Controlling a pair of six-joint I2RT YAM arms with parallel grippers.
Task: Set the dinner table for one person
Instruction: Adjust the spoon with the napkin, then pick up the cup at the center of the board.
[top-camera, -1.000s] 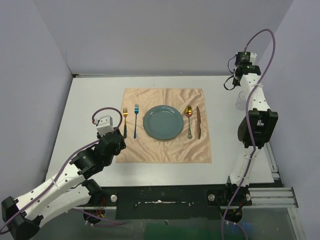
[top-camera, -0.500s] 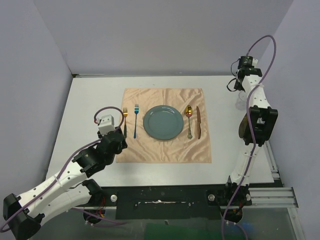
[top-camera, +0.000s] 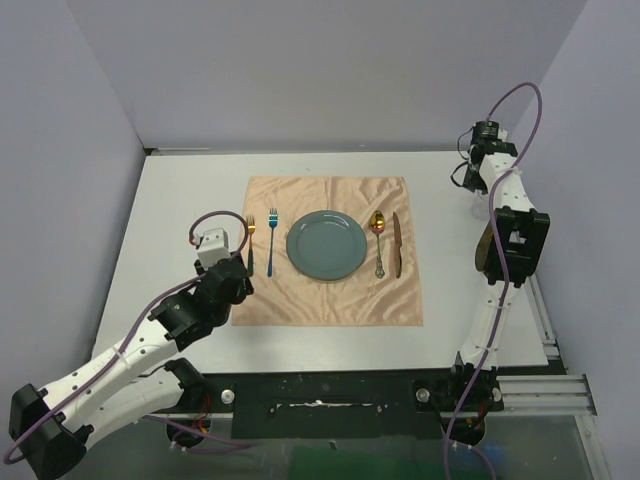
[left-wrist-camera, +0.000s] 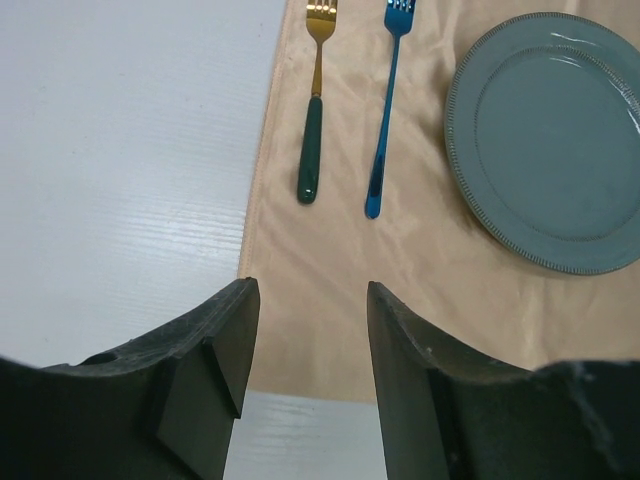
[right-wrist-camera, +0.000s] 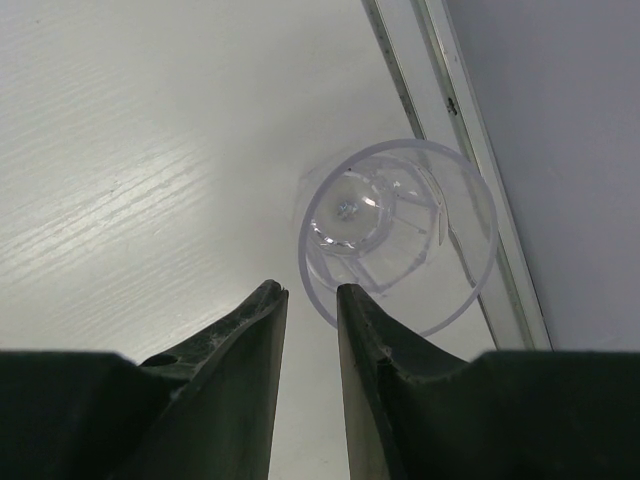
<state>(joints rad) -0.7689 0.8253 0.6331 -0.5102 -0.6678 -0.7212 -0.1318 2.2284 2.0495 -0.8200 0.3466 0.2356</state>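
Note:
On the white dinner table (top-camera: 170, 200) lies a peach cloth (top-camera: 330, 300) with a grey-green plate (top-camera: 326, 245) at its middle. Left of the plate lie a gold fork with a green handle (top-camera: 250, 245) and a blue fork (top-camera: 271, 242). To its right are a spoon (top-camera: 379, 240) and a brown knife (top-camera: 397, 245). My left gripper (left-wrist-camera: 310, 290) hovers open and empty over the cloth's near left edge. At the far right a clear cup (right-wrist-camera: 400, 235) stands upright. My right gripper (right-wrist-camera: 312, 290) hangs just above its near rim, jaws a narrow gap apart with the cup's rim showing between them.
An aluminium rail (right-wrist-camera: 440, 110) runs along the table's right edge just beyond the cup, with the grey wall (right-wrist-camera: 560, 150) behind it. Grey walls close in the table's left and far sides. The arm bases (top-camera: 330, 400) sit at the near edge.
The right wrist has come almost straight down towards the cup. The left gripper has opened a little wider and stayed almost in place by the forks.

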